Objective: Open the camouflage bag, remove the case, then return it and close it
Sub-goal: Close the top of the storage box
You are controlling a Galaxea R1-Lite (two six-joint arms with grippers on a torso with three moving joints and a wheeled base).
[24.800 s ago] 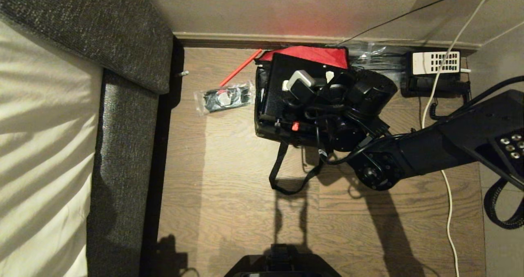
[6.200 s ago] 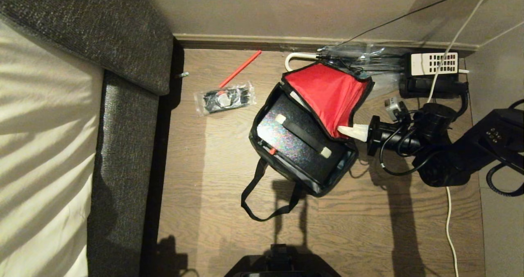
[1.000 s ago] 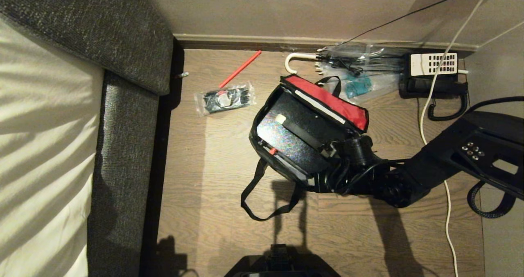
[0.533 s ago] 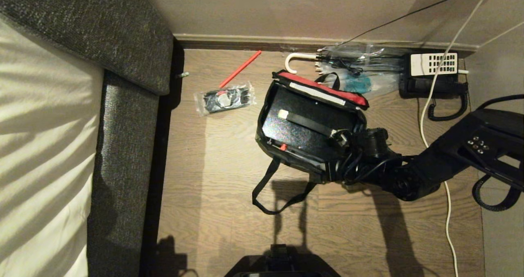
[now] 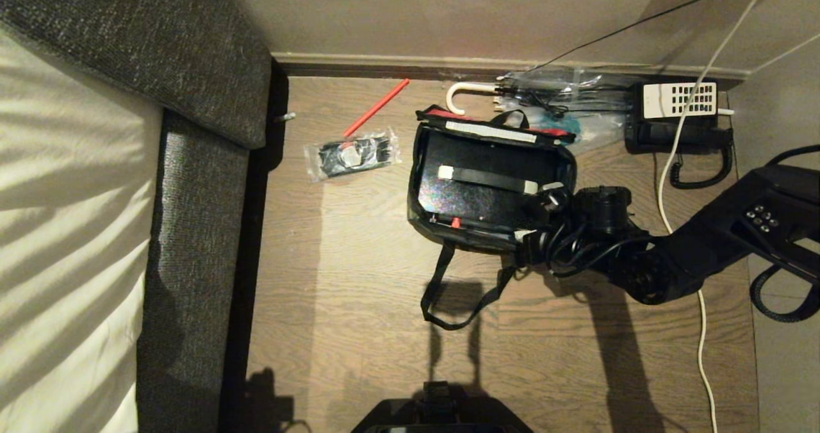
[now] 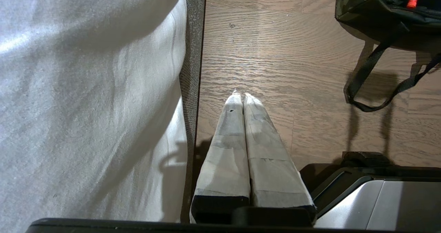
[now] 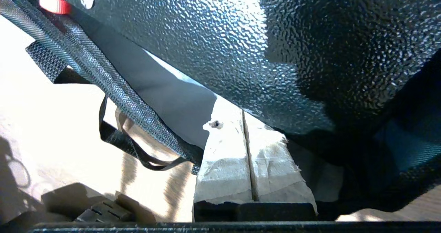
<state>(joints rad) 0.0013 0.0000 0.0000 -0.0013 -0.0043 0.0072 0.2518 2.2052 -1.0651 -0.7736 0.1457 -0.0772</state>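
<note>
The camouflage bag lies open on the wood floor near the wall. Its lid stands up at the back, showing a thin strip of red lining. The black speckled case lies inside it, strap handle on top and red latch at the front. My right gripper is shut at the bag's right front corner. In the right wrist view its taped fingers press together with nothing between them, their tips wedged under the case against the bag's wall. My left gripper is shut and parked over the floor beside the sofa.
A grey sofa fills the left side. A clear packet of black items and a red stick lie left of the bag. Behind it are an umbrella and a telephone, with a white cable at right.
The bag with the case has swung round to sit square to the wall and slid to the right. The right gripper went with its corner, and less red lining shows.
</note>
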